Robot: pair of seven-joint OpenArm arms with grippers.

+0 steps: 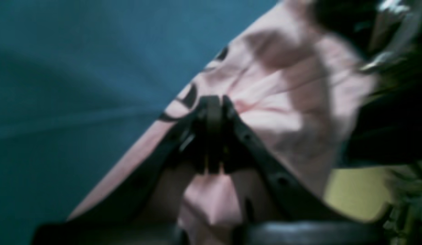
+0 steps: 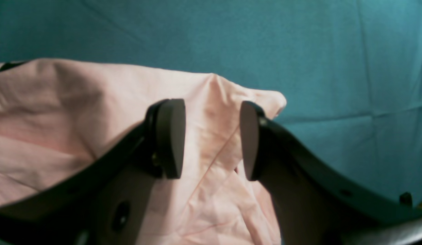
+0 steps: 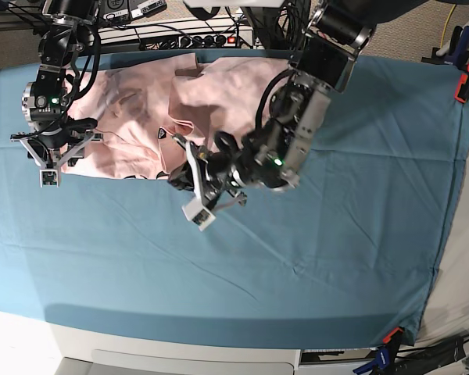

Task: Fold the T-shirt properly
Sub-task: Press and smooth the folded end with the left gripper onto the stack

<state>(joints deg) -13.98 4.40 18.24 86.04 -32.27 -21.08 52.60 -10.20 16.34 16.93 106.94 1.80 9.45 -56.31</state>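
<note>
T-shirt (image 3: 133,117) (one), grippers two

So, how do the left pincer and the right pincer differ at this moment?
The left pincer is shut, its black fingers empty above the pale pink cotton T-shirt; the right pincer is open and holds nothing. In the base view, the left pincer is moving above the shirt's middle edge, while the right pincer hovers over the shirt's outer corner. Both are above the teal table cloth.
</note>
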